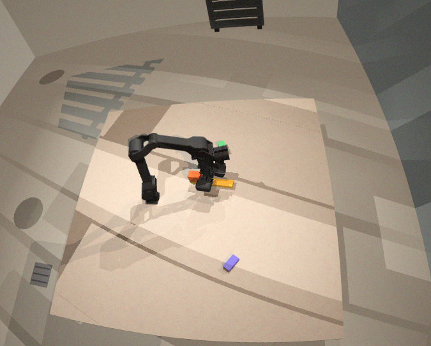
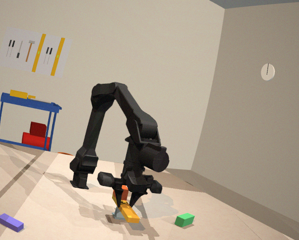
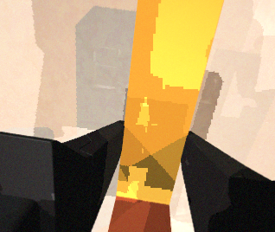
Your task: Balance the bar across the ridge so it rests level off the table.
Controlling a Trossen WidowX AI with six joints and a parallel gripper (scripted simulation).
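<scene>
The orange-yellow bar [image 1: 223, 182] [image 2: 129, 214] [image 3: 162, 63] is held between the fingertips of my gripper [image 2: 125, 205] [image 3: 153, 132], which is shut on it. An orange-red block [image 1: 193, 175] [image 2: 124, 192] [image 3: 140, 215] sits on the bar's end nearer the arm base. The pale grey-blue ridge [image 2: 118, 214] shows under the bar in the exterior view; its top is hidden by the bar and a finger. The bar's free end is above the table, with its shadow below. Whether the bar touches the ridge, and whether it is exactly level, I cannot tell.
A green block [image 1: 221, 143] [image 2: 184, 220] lies on the table to one side of the bar. A purple block [image 1: 231, 262] [image 2: 10, 222] lies farther off on the other side. The arm's base [image 1: 150, 195] [image 2: 79, 182] stands behind the bar's block end.
</scene>
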